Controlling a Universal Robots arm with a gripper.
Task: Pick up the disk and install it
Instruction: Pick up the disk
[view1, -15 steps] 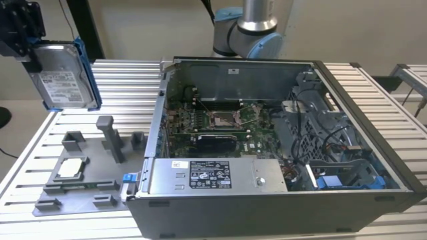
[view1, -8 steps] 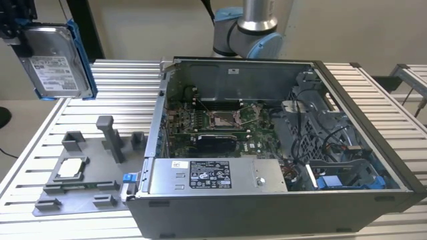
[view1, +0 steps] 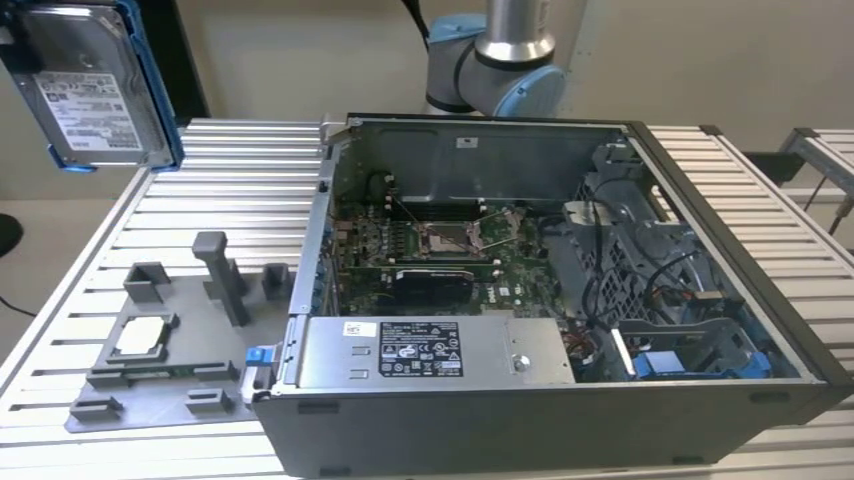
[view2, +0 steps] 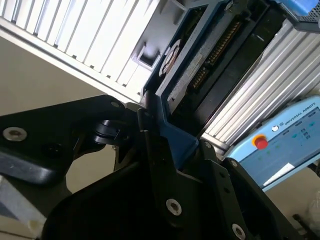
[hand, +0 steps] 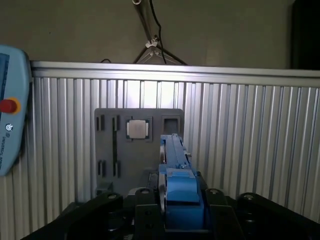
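The disk (view1: 91, 85), a silver metal drive with a white label and blue side rails, hangs high at the exterior view's far left, above the slatted table and well clear of the open computer case (view1: 801, 330). In both wrist views my gripper (hand: 181, 200) is shut on the disk (hand: 174, 155), its black fingers clamped on either side of a blue rail. The second wrist view shows the disk's (view2: 200, 60) underside with its circuit board, held by the gripper (view2: 165, 145). Below the disk lies the grey fixture plate (hand: 107, 150).
The case lies open with its motherboard (view1: 441, 250), a grey power supply box (view1: 414, 352) at the front and a drive cage with blue parts (view1: 694, 355) at the front right. The fixture plate (view1: 160, 365) holds a small square chip (view1: 143, 338). A teach pendant (hand: 10, 115) rests on the table.
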